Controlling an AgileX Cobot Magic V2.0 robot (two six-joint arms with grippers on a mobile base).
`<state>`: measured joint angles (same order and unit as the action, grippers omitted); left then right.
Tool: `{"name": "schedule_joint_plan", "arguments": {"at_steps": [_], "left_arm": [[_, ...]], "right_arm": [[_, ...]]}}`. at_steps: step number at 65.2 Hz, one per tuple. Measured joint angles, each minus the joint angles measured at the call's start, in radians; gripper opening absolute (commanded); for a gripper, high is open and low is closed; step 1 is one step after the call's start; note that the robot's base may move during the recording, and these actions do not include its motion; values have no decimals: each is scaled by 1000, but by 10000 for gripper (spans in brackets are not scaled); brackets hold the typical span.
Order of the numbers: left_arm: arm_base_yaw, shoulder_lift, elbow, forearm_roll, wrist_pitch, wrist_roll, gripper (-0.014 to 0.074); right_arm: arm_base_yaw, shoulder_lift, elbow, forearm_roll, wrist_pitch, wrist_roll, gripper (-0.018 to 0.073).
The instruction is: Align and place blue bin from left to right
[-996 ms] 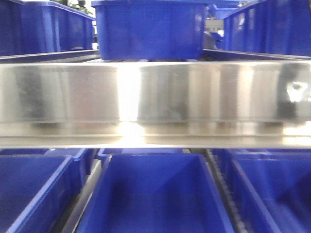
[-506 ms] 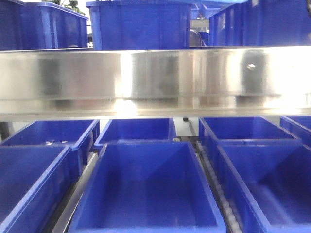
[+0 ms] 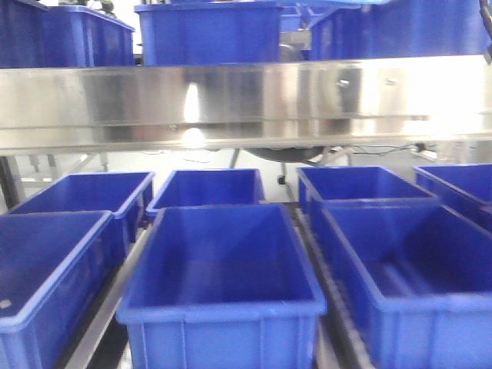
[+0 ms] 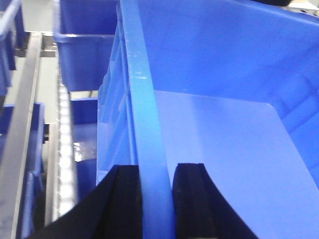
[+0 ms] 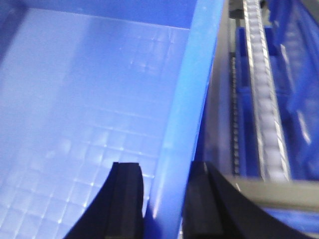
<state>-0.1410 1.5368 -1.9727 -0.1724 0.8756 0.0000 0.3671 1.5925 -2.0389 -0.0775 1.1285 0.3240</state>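
Note:
The blue bin (image 4: pixel 219 134) fills the left wrist view, its pale floor and far wall showing. My left gripper (image 4: pixel 154 169) is shut on its left wall rim, one black finger (image 4: pixel 124 199) outside and one inside. In the right wrist view the same kind of blue bin (image 5: pixel 75 89) shows a grid-patterned floor. There my right gripper (image 5: pixel 164 167) is shut on the right wall rim, with fingers (image 5: pixel 127 199) on both sides. Neither gripper appears in the front view, and I cannot tell which bin there is the held one.
A shiny steel shelf beam (image 3: pixel 246 100) crosses the front view, with blue bins (image 3: pixel 207 34) above it and several open blue bins (image 3: pixel 223 261) below. Roller rails (image 4: pixel 64 149) (image 5: pixel 266 109) run beside the held bin. Another bin (image 4: pixel 84 50) stands beyond it.
In the front view the steel beam has risen in the frame and the lower bins have dropped back, so more of them and the floor behind show now.

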Motion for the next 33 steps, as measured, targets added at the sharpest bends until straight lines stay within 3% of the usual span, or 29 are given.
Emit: {"name": "schedule_joint_plan", "arguments": {"at_steps": [33], "left_arm": [[0, 0, 0, 0, 0, 0, -111]], "right_arm": [[0, 0, 0, 1, 0, 0, -70]]}}
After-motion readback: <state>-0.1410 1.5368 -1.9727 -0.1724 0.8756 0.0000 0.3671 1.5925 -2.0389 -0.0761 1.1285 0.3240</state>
